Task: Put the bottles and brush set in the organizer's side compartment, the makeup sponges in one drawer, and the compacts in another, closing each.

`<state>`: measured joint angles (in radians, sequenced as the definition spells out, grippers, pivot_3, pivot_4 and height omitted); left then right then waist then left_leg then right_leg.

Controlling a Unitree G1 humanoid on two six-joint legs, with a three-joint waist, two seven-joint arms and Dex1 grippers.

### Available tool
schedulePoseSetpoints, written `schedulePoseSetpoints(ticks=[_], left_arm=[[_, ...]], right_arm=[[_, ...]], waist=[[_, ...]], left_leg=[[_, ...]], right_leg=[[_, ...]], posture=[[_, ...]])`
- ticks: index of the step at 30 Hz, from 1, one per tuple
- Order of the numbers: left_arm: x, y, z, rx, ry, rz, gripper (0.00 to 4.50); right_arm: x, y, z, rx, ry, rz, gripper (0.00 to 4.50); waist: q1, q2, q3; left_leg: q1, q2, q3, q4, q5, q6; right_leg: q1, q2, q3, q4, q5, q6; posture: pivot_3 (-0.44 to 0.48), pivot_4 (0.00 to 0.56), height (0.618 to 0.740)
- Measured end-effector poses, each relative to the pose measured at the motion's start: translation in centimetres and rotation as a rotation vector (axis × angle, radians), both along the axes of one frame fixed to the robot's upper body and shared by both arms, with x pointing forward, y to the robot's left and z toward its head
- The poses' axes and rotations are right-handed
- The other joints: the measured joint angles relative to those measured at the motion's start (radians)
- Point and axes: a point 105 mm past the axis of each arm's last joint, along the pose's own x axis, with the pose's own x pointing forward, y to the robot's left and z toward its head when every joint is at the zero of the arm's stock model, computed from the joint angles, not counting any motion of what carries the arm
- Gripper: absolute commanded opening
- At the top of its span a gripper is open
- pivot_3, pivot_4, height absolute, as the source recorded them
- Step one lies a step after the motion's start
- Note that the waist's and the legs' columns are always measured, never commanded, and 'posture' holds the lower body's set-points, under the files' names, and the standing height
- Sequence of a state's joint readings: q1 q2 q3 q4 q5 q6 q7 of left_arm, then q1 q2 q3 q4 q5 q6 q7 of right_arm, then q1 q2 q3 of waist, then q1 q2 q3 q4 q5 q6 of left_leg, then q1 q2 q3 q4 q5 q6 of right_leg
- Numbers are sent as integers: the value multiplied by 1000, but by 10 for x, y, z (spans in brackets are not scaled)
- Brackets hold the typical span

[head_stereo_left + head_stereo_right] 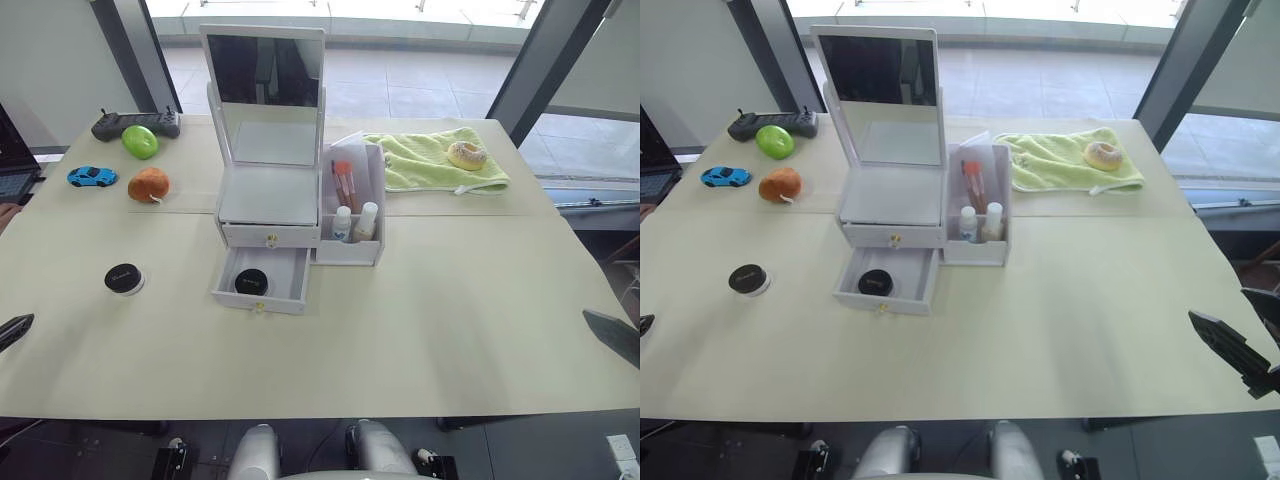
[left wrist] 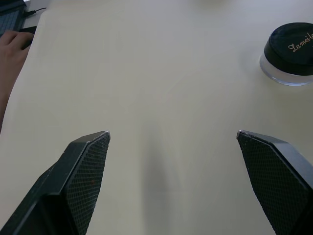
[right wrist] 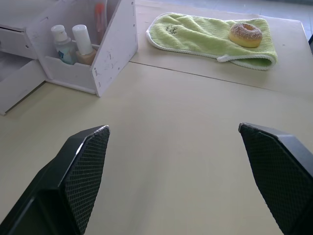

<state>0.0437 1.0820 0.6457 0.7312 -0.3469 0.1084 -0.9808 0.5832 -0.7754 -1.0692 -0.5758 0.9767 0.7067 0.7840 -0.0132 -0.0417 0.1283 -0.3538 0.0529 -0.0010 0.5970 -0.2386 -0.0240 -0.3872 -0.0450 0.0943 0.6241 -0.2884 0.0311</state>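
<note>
Both fingers (image 2: 88, 166) spread wide, empty, compact (image 1: 124, 279) on table (image 1: 450, 330), open drawer (image 1: 262, 280), distant towel (image 1: 440, 160), donut (image 1: 466, 154)

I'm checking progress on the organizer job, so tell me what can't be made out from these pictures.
- Upper drawer: shut, so its contents are hidden in both eye views.
- Brush set: the side compartment wall hides its lower part.
- Compact on the table: its label is cut off by the left wrist view's edge.
- Compact in the open drawer: label too small to read.
</note>
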Motion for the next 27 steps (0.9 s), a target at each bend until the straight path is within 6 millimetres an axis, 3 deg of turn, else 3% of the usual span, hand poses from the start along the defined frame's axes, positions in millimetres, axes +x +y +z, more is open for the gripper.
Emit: schedulePoseSetpoints(ticks=[3,6,8,11,17,22,27], left_arm=[[9,-15,3,-11,-16,-64,4475],[26,-49,-1,-69,-38,-159,4475],[41,-81,-8,-100,-45,-234,4475],[52,-110,-15,-150,-48,-281,4475],[75,-116,-12,-114,-97,-239,4475],[86,-109,-13,-72,-129,-180,4475],[92,-108,-26,-64,-115,-152,4475]], right_arm=[[9,18,2,-13,1,66,4500],[22,51,13,-40,-38,189,4500],[32,81,23,-40,-81,297,4500],[42,123,32,-17,-129,435,4500],[53,176,24,30,-116,605,4500],[56,187,9,4,-66,631,4500],[56,193,10,-2,-76,658,4500]], waist=[[0,1,0],[0,3,-1],[-2,2,-1],[-5,-2,-2],[-6,-3,-4],[0,-4,-5],[-2,-3,-5]], left_leg=[[0,0,1,0,0,0],[-1,-1,1,0,1,1],[-2,-1,1,1,1,1],[-2,0,0,1,1,2],[-1,-2,-2,3,1,2],[-3,-2,-3,7,1,2],[-3,-1,-2,8,1,2]], right_leg=[[1,-1,1,0,0,0],[3,-1,2,1,1,1],[4,0,2,2,5,8],[1,3,1,3,5,8],[2,3,2,3,6,8],[2,2,0,3,10,2],[1,3,0,3,11,3]], posture=[[0,150,740],[0,150,740],[0,150,740],[0,150,740],[0,150,740],[0,150,740],[0,150,740]])
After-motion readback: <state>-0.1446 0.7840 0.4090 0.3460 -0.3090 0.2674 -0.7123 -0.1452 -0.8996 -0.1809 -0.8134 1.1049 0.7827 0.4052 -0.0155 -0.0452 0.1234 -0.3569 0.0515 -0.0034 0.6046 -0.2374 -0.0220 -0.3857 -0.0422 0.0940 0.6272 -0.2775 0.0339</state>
